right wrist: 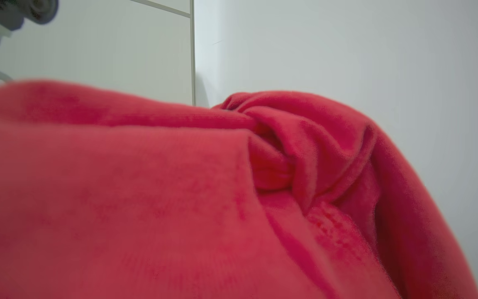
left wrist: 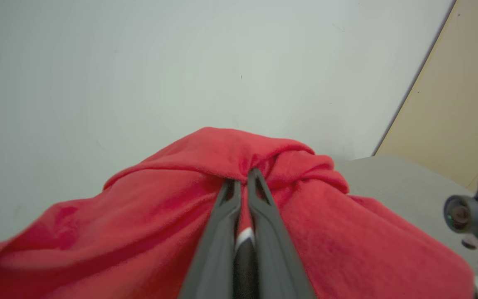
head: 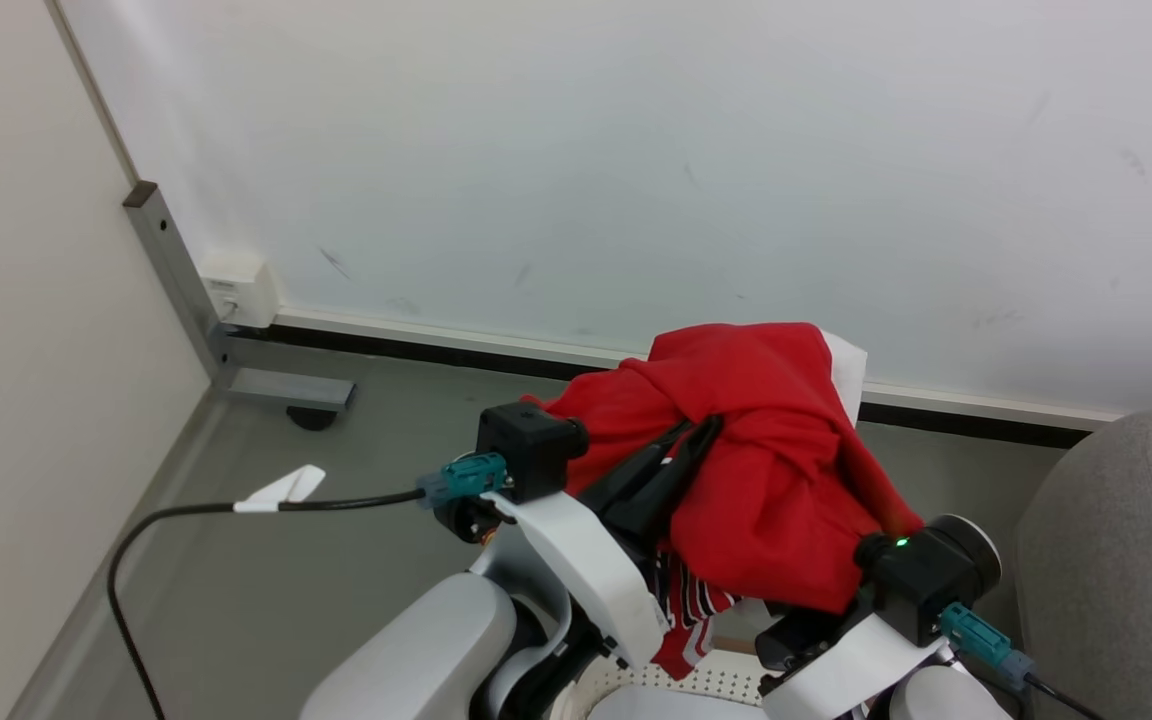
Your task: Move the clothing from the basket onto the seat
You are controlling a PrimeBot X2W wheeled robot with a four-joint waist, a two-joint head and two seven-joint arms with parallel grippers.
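The clothing [head: 766, 460], a red jersey with a white panel and striped trim, hangs bunched in the air above the basket [head: 718, 684], a white perforated tub at the bottom edge. My left gripper [head: 698, 432] is shut on a fold near the top of the bundle; in the left wrist view its fingertips [left wrist: 255, 176] pinch the red cloth [left wrist: 230, 149]. The jersey drapes over my right wrist [head: 926, 580] and hides that gripper's fingers. Red cloth [right wrist: 181, 199] covers most of the right wrist view. The grey seat [head: 1121, 560] stands at the right edge.
A white wall with a dark baseboard [head: 436, 345] runs close behind the bundle. A metal post with a foot [head: 281, 388] and a white socket box [head: 236, 290] stand at the left. A black cable with a white tag [head: 281, 490] trails over the grey floor.
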